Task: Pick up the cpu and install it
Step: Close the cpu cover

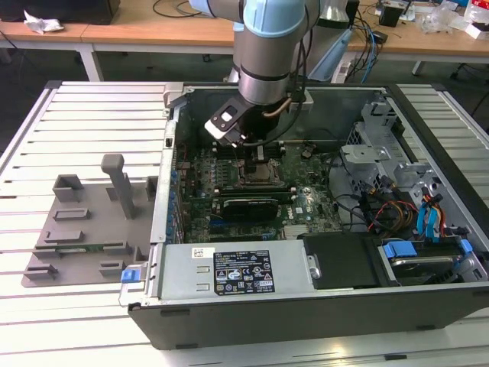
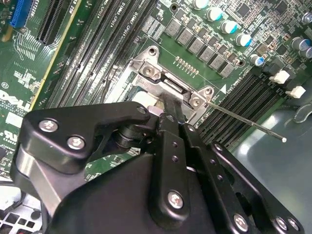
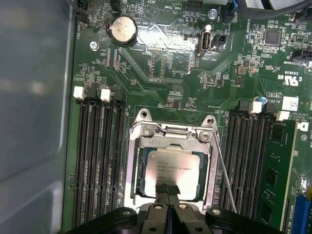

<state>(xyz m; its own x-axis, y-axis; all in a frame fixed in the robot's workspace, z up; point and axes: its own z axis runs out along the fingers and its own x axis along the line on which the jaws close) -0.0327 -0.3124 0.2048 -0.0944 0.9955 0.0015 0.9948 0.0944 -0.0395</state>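
The cpu (image 3: pixel 170 168), a small square chip with a silvery top, lies flat inside the open metal-rimmed socket frame (image 3: pixel 135 161) on the green motherboard. My gripper (image 3: pixel 167 187) stands just over the chip's edge with its two black fingers pressed together and nothing between them. I cannot tell whether the tips touch the chip. In the second wrist view the gripper (image 2: pixel 170 105) reaches down at the socket frame (image 2: pixel 151 70), and a sliver of the cpu (image 2: pixel 145 100) shows beside it. In the exterior view the arm holds the gripper (image 1: pixel 254 149) low inside the computer case, above the socket frame (image 1: pixel 257 174).
The socket's thin wire lever (image 3: pixel 224 175) sticks out beside the frame. Black memory slots (image 3: pixel 95 161) flank the socket on both sides. A grey plastic tray (image 1: pixel 84 222) with posts lies outside the case at the exterior view's left. The case's power supply (image 1: pixel 237 271) and drive cage (image 1: pixel 397 160) stand close by.
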